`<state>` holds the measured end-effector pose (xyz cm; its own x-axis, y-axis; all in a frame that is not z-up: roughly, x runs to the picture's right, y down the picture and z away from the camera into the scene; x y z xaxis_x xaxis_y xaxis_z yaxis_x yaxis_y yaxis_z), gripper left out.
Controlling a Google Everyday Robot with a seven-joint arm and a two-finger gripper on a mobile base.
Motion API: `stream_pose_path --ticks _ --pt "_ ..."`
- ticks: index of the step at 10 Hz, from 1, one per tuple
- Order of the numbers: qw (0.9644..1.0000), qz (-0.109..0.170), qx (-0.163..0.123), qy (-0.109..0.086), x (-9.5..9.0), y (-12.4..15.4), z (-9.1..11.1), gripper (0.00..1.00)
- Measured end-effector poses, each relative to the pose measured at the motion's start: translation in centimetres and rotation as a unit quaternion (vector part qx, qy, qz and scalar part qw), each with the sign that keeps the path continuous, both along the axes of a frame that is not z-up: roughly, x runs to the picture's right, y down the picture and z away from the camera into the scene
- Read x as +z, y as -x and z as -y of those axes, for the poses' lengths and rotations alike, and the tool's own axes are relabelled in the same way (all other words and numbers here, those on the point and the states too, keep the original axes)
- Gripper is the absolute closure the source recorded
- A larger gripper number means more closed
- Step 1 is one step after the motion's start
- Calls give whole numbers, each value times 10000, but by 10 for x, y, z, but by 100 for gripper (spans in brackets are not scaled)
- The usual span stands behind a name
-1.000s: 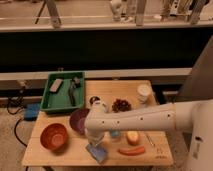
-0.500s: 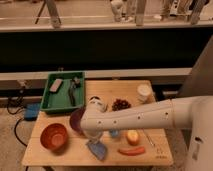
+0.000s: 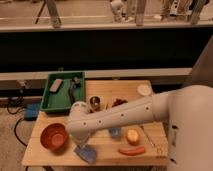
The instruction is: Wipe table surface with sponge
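Observation:
The light-blue sponge (image 3: 87, 154) is held over the tan wooden table surface (image 3: 109, 89) near its front edge, left of centre. My gripper (image 3: 81, 145) is at the end of the white arm that reaches in from the right. It comes down onto the sponge's upper left part and is shut on it. The arm's bulky wrist (image 3: 80, 120) hides most of the gripper.
An orange-red bowl (image 3: 54, 136) sits just left of the sponge. A green tray (image 3: 50, 102) holding a grey block (image 3: 56, 85) is at the back left. A metal cup (image 3: 94, 102), blue cup (image 3: 115, 132), yellow fruit (image 3: 132, 136), red carrot-like item (image 3: 131, 150) and white cup (image 3: 144, 90) stand to the right.
The arm and gripper have swept left along the front of the table, and the sponge has moved left with them, closer to the orange-red bowl.

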<state>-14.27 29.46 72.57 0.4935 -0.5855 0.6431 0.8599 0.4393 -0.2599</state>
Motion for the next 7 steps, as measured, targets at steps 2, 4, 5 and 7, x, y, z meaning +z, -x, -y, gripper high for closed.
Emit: stream_pose_path --ticks 2,4,5,7 --pt "9998 152 -80 94 -10 7 -14 100" --pt "9998 170 -57 60 -10 1 -10 100" --pt "9999 134 -9 39 -6 -5 -5 100" --pt "9998 -19 183 -26 8 -24 12 100"
